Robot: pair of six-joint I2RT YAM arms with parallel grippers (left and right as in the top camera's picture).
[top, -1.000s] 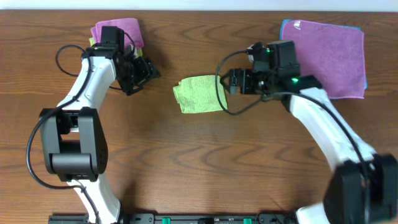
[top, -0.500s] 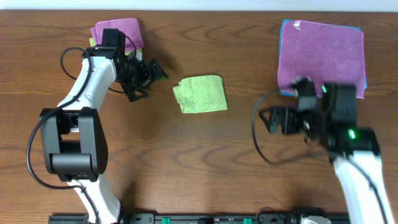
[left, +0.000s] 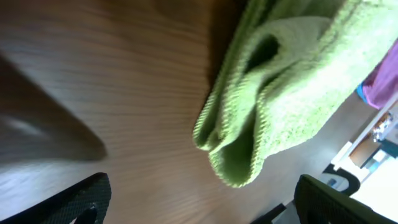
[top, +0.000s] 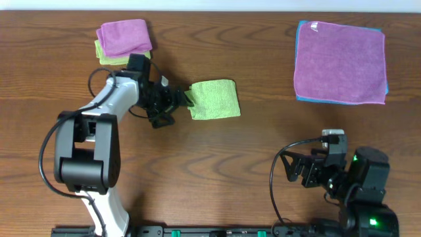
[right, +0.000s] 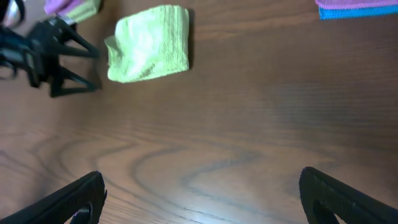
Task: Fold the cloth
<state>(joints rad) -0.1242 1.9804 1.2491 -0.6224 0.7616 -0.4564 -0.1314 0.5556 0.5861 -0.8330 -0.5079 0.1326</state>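
Observation:
A folded green cloth lies on the wooden table near the middle. It also shows in the left wrist view close up, and in the right wrist view. My left gripper is open, its fingertips at the cloth's left edge, nothing held. My right gripper is open and empty, drawn back near the front right of the table, far from the cloth.
A stack of flat cloths, purple over blue, lies at the back right. A pile of folded cloths, purple over green, sits at the back left, behind my left arm.
My left gripper has moved right to the green cloth's left edge. My right arm has pulled away from the cloth, back to the front right of the table.

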